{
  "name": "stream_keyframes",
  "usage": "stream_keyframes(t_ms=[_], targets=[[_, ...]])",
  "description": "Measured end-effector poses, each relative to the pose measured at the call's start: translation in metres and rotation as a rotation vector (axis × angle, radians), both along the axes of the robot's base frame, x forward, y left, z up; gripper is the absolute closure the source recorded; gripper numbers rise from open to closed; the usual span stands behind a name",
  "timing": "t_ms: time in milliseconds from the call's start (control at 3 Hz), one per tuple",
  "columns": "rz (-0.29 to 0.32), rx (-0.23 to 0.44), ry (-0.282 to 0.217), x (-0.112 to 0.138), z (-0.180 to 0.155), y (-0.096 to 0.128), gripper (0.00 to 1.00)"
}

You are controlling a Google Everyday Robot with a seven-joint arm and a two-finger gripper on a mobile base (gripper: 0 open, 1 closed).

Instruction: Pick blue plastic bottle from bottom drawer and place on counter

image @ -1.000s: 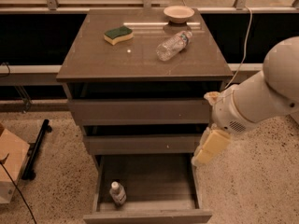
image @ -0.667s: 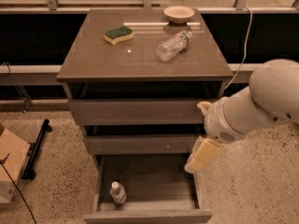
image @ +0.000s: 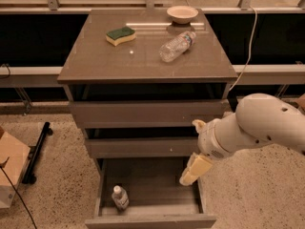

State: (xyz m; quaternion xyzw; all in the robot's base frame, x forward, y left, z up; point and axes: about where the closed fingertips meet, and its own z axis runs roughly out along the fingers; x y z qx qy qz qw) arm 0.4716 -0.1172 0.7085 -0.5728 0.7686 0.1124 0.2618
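Observation:
The blue plastic bottle (image: pixel 120 197), small and pale with a white cap, stands upright at the front left of the open bottom drawer (image: pixel 150 185). My gripper (image: pixel 192 171) hangs over the right side of the drawer, above its floor and well to the right of the bottle, on the end of my white arm (image: pixel 257 125). The counter (image: pixel 95 56) is the glossy grey-brown top above the drawers.
On the counter lie a clear ribbed water bottle (image: pixel 177 46), a green and yellow sponge (image: pixel 120 36) and a white bowl (image: pixel 182 14). Two closed drawers (image: pixel 143 113) sit above the open one. A cardboard box (image: pixel 10 168) and a black stand (image: pixel 37 151) are at the left.
My arm and gripper have moved left and down, from beside the cabinet's right edge to over the right part of the open drawer. The bottle has not moved.

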Motion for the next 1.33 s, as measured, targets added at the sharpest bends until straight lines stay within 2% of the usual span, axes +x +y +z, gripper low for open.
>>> stream_keyframes(t_ms=[333,667,1000,1333], targets=[[-0.006,0.009,0.002,0.003,-0.010,0.008,0.00],[-0.014,0.031,0.020,0.008,-0.038,0.020,0.00],[-0.013,0.076,0.022,0.012,-0.065,0.034,0.00],[-0.012,0.151,0.012,0.018,-0.092,0.050,0.00]])
